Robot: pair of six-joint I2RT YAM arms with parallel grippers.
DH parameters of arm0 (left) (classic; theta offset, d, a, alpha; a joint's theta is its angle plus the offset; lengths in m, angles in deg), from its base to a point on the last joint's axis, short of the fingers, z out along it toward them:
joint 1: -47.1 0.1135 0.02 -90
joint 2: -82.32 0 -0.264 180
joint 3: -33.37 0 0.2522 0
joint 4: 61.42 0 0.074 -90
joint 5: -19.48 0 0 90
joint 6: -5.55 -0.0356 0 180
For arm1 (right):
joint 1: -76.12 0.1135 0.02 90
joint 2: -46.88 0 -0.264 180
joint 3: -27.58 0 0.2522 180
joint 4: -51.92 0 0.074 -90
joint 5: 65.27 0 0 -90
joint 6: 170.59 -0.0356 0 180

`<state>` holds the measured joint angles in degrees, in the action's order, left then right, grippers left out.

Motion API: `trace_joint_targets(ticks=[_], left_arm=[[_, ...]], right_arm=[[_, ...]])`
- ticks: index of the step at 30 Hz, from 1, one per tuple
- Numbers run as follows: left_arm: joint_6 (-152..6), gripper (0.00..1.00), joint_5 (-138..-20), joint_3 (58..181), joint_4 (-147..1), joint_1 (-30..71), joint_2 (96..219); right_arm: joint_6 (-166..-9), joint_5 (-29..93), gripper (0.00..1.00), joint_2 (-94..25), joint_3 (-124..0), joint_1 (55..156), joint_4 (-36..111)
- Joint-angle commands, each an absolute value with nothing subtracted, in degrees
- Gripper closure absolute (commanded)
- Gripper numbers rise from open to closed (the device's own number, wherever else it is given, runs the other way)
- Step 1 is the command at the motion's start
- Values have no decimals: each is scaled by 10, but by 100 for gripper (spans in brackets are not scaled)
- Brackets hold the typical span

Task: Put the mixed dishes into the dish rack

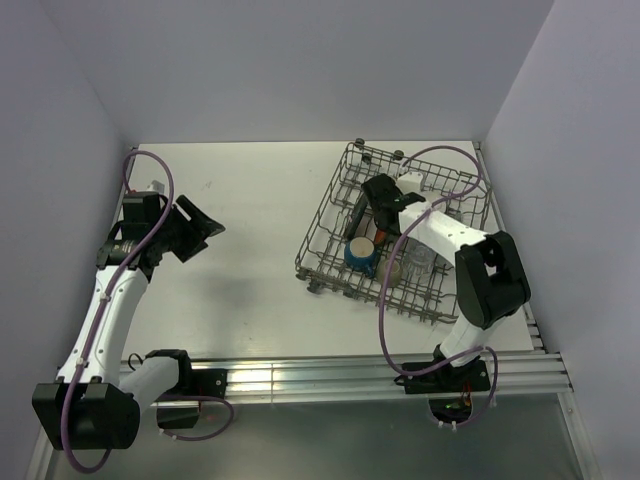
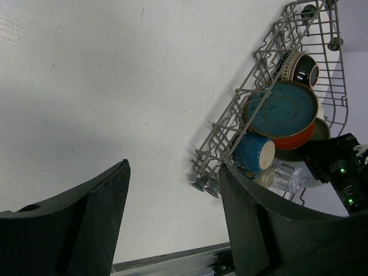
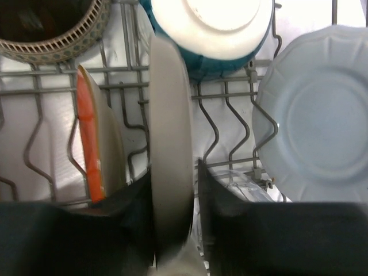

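Here the right gripper (image 3: pixel 174 198) pinches the grey-beige plate (image 3: pixel 171 132) on edge, likely to slot it between prongs of the dish rack (image 1: pixel 320 225), red-orange plate (image 3: pixel 86 138) at its 9 o'clock, while the left gripper (image 2: pixel 175 172) hangs spread, empty, at 9 o'clock over the table (image 1: pixel 250 250).

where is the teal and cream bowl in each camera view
top external: the teal and cream bowl lies in the far part of the grey wire dish rack.
left wrist: at the right, mostly hidden behind the plates in the rack.
right wrist: top centre, above the grey-beige plate gripped in the right hand.
shared landmark: the rack's wires.
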<state>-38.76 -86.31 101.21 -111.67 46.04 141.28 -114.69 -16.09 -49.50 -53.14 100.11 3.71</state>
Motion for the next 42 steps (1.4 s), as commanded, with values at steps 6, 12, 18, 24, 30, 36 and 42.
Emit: trace_joint_targets(ticks=[6, 12, 18, 24, 30, 36, 42], left_arm=[[-399, 31, -869, 1016, -1123, 461, 1382], [-395, 31, -871, 1014, -1130, 461, 1371], [-389, 30, -879, 1007, -1130, 461, 1365], [-380, 29, -918, 975, -1112, 461, 1364], [-372, 28, -1011, 916, -1063, 460, 1365], [-338, 27, -1060, 855, -991, 438, 1345], [-294, 27, -1011, 837, -968, 347, 1322]], right_arm=[[-1160, -167, 41, -447, -496, 995, 33], [-1155, -161, 31, -405, -470, 995, 34], [-1145, -154, 7, -336, -445, 996, 32], [-1114, -115, 0, -249, -432, 997, 21], [-1072, 16, 0, -127, -382, 1008, 64], [-1087, 211, 0, 39, -272, 1013, 141], [-1130, 277, 0, 136, -169, 1014, 182]])
